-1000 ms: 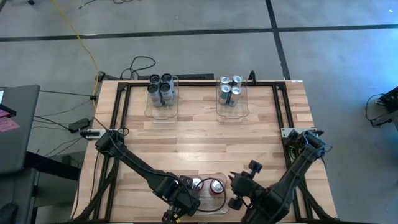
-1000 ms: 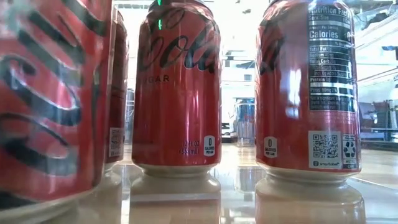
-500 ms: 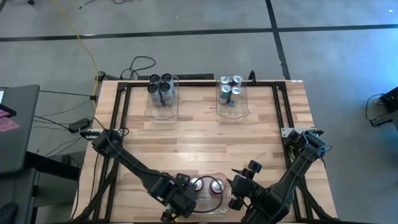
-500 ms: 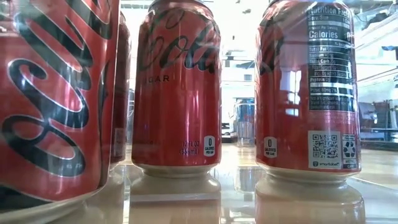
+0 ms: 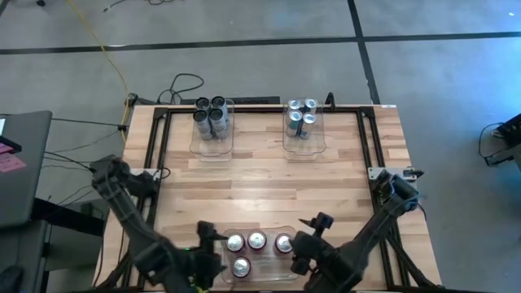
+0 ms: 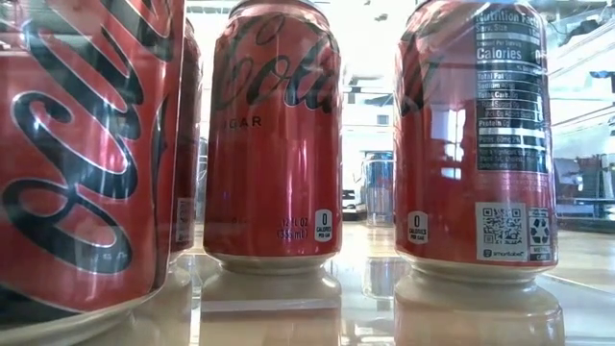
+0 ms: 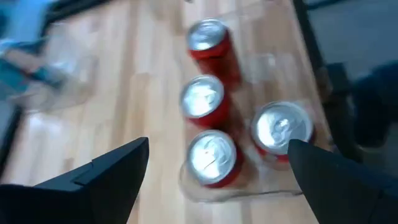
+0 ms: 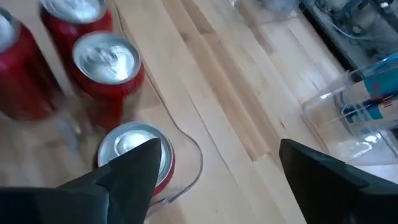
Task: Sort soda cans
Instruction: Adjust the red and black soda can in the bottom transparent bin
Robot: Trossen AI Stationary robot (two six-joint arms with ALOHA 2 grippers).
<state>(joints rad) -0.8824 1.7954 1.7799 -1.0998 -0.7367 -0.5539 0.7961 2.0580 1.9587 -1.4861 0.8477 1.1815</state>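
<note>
Several red soda cans (image 5: 256, 241) stand upright in a clear bin (image 5: 273, 262) at the table's near edge; the low view shows them close up (image 6: 274, 144). My left gripper (image 5: 209, 248) hangs open just left of the bin, above and beside the cans (image 7: 211, 155). My right gripper (image 5: 303, 242) hangs open at the bin's right end. In its wrist view one finger (image 8: 134, 171) shows in front of the nearest red can (image 8: 127, 140). Dark grey cans (image 5: 212, 116) and silver-blue cans (image 5: 301, 116) stand in two far bins.
A black frame (image 5: 163, 146) runs along the table's left, right and far sides. Bare wood (image 5: 260, 187) lies between the near bin and the two far bins. Cables (image 5: 183, 84) lie on the floor beyond the far edge.
My left gripper has pulled back from over the near bin toward the table's left edge and up, uncovering two red cans. In the low view the nearest can has turned a little and now stands still. My right gripper has edged toward the bin.
</note>
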